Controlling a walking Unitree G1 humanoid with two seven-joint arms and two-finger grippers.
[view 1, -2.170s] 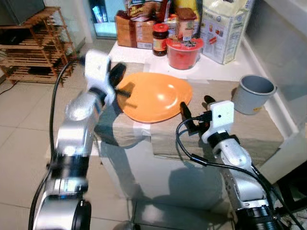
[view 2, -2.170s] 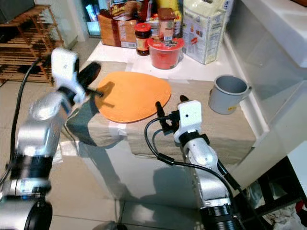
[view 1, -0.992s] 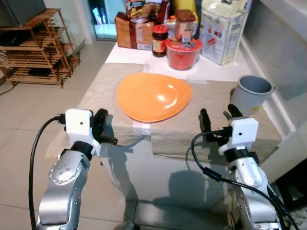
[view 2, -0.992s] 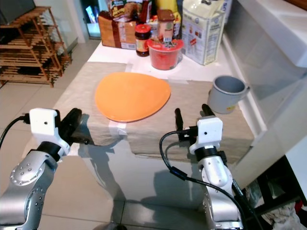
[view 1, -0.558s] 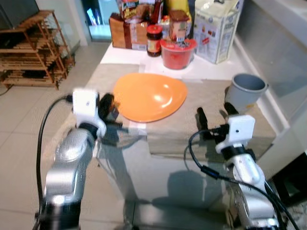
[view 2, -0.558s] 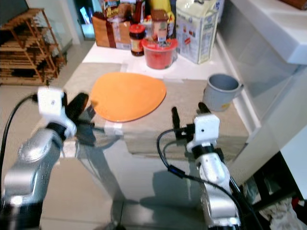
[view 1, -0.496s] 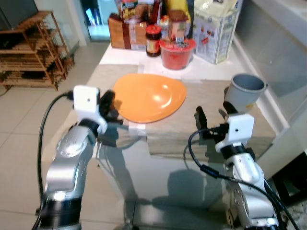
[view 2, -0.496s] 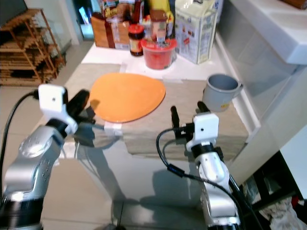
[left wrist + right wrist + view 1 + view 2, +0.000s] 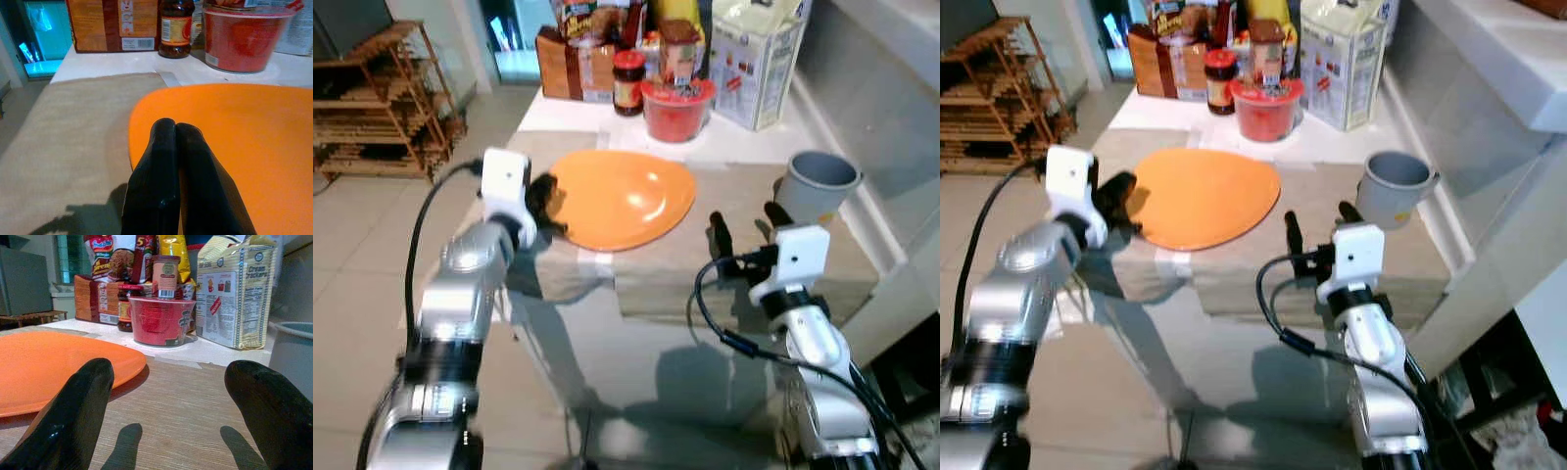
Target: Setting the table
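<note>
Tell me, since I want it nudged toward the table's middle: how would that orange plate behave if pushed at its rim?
The orange plate looks rigid and shallow, so it should slide rather than tip. It lies on cloth, which may drag or bunch. The left gripper, fingers shut, sits at its near-left rim.

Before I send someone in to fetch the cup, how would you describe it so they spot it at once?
On the table spread with a beige cloth, look to the robot's right of the big orange plate, near the wall. The cup stands upright there alone, in front of the groceries. It is plain grey, open-topped and has a handle, unlike the red tub and the printed packets.
</note>
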